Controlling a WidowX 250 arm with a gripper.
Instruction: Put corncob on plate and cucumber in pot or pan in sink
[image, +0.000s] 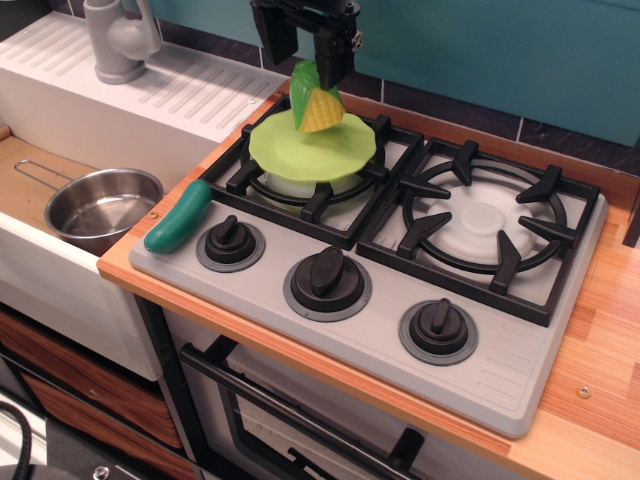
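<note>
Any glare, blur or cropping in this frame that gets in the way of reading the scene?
In observation.image, focus is sharp throughout; the pot shows bright reflections on its steel wall; the gripper is cropped by the top edge and dark, so its jaws are hard to read; the corncob below it looks crisp, soft shadows only.

The corncob is in the air over the far part of the plate on the left burner, just below the gripper. The cucumber lies at the stove's left edge, beside the pot in the sink.
</note>
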